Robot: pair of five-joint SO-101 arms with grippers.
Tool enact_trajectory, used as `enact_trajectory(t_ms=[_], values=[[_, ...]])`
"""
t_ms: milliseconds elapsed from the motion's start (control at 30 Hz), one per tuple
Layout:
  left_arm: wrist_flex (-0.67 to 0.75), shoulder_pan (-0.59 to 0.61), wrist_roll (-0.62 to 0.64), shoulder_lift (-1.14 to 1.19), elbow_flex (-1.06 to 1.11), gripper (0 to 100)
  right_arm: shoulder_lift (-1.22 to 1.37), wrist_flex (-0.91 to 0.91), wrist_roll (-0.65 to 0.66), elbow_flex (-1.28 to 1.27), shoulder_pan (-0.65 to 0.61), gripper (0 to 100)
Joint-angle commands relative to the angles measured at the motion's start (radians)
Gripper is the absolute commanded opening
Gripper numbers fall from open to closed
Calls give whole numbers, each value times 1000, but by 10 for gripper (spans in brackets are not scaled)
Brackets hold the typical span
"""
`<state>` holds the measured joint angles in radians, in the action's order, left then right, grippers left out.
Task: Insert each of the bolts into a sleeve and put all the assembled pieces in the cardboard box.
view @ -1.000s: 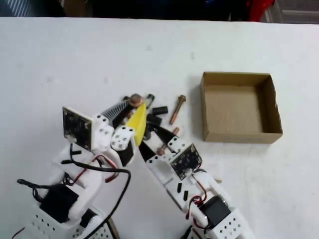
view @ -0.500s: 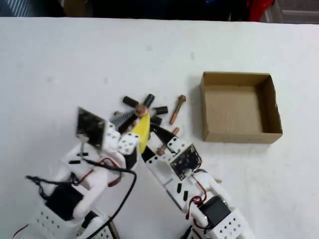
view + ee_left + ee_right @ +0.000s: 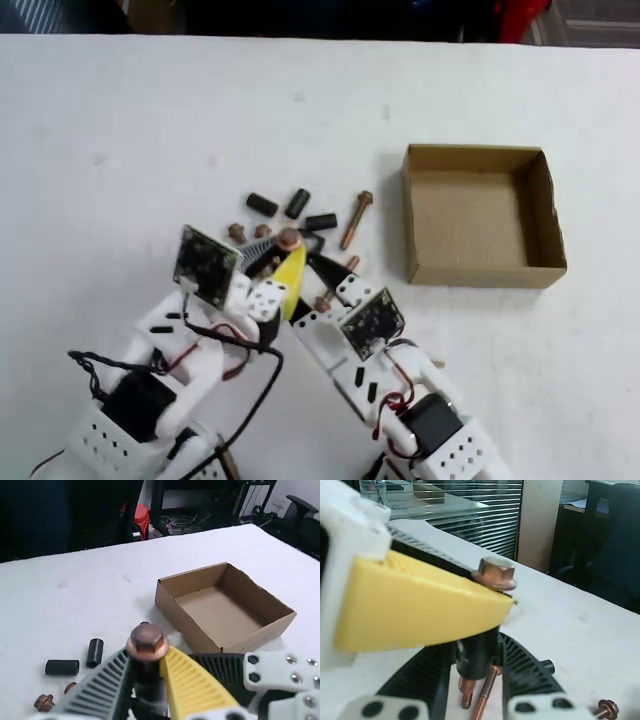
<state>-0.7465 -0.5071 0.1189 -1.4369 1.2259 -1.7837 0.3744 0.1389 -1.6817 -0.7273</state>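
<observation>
Both arms are bunched up near the front middle of the table [image 3: 150, 120], grippers meeting tip to tip. The left gripper [image 3: 146, 656] is clamped on a bolt [image 3: 146, 642], held upright between its grey ribbed finger and the yellow one, with the copper hex head poking out above the tips. From overhead the same bolt head [image 3: 288, 238] sits right at the end of the yellow finger.

The right gripper [image 3: 477, 666] has its two black fingers closed around a sleeve [image 3: 477, 655], which stands upright directly under that bolt head [image 3: 495, 573]. The yellow finger covers the join, so I can't tell how far the shank is down in the sleeve. In the high view the right gripper [image 3: 312, 262] comes in from the lower right, touching or nearly touching the left one.

The box [image 3: 410, 215] is open on the table, off to the right of the grippers and a bit further back; it's the same box [image 3: 185, 617] you see behind the bolt in the left wrist view.

Three loose sleeves [image 3: 298, 203] lie just beyond the grippers. One of the loose bolts [image 3: 356, 220] lies between them and the box, and a couple more [image 3: 485, 700] sit on the table under the right gripper.
</observation>
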Motion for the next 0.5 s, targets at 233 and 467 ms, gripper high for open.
enact_trajectory(t_ms=[233,467], values=[[-3,-13,-72,7,-8,76,-16,-28,-6,-9,13,17],[-5,-13,-71,7,-6,210,-16,-27,-6,-9,13,17]])
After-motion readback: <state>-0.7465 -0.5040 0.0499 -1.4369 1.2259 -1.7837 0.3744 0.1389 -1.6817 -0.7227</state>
